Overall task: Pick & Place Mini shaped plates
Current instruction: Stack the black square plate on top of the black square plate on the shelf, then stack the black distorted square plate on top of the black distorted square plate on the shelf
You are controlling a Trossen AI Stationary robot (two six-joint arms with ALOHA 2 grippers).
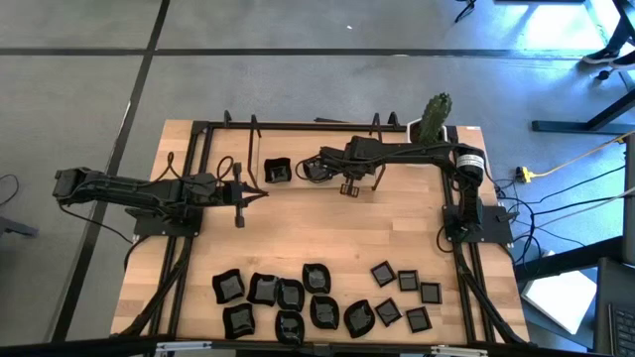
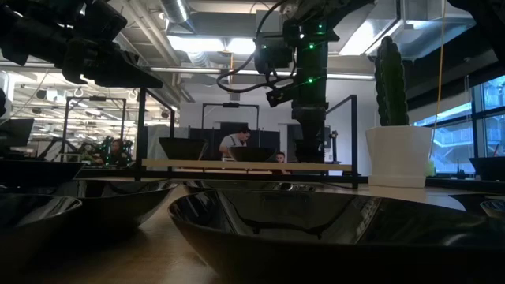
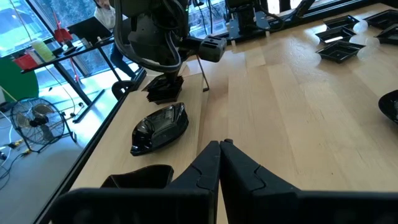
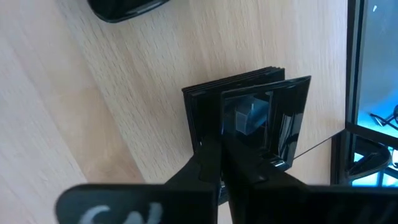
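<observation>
Your right gripper (image 4: 219, 155) is clenched by the stacked square plates (image 4: 249, 112); the left gripper (image 3: 219, 155) is clenched empty above the wooden table (image 1: 327, 228).

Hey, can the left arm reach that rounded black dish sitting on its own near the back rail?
Probably yes: only bare wood lies between the left gripper and the rounded dish, though it is shut and would need to open.

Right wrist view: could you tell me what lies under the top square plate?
A stack of square plates, edges fanned out beneath the top plate that the right gripper pinches. Their count and faces are covered.
</observation>
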